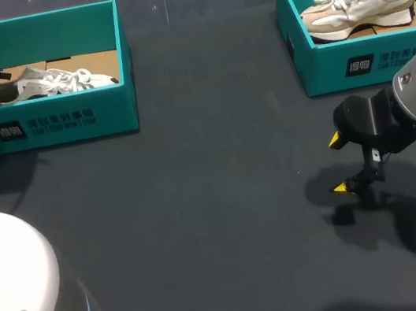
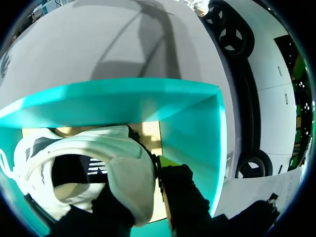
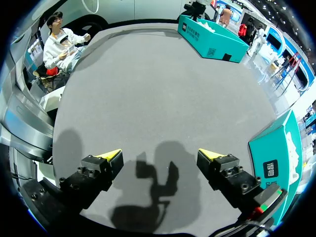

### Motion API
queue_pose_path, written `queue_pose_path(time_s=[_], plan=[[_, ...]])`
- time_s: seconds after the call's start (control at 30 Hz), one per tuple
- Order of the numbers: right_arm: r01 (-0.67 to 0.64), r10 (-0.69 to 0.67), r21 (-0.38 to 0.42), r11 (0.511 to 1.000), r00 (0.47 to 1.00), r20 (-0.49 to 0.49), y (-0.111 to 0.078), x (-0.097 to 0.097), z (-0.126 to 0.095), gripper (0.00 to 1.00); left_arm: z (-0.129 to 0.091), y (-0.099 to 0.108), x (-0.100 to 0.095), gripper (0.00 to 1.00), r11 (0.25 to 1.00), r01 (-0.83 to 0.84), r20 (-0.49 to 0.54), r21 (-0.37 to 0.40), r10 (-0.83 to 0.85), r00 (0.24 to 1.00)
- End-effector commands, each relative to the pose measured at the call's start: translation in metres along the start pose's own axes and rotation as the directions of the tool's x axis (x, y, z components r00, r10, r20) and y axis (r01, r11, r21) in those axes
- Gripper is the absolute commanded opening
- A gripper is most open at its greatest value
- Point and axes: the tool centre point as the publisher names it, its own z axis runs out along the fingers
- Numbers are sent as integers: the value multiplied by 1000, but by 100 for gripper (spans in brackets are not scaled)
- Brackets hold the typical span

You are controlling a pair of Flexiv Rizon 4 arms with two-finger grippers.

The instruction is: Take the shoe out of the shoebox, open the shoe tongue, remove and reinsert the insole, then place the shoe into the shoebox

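I am watching a dark grey counter (image 1: 216, 202) that is carrying two teal shoeboxes.
The left shoebox (image 1: 66, 119) is sitting at the far left and the right shoebox (image 1: 360, 62) at the far right. They are lying well apart, with a broad stretch of counter running between them and in front of them. Both are resting flat on their bases, open tops facing up and printed front walls facing me. A soft shadow is falling on the counter towards its right front.
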Motion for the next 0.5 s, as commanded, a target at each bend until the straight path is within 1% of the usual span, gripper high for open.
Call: queue_pose_path(time_s=[0.03, 0.5], plan=[[1, -1, 1, 1000, 1000, 3, 0, 2, 0, 100, 4, 1, 1, 0, 1000, -3, 9, 1, 3, 1000], [1, -1, 1, 1000, 1000, 3, 0, 2, 0, 100, 9, 1, 4, 0, 1000, 1, 37, 13, -1, 999]])
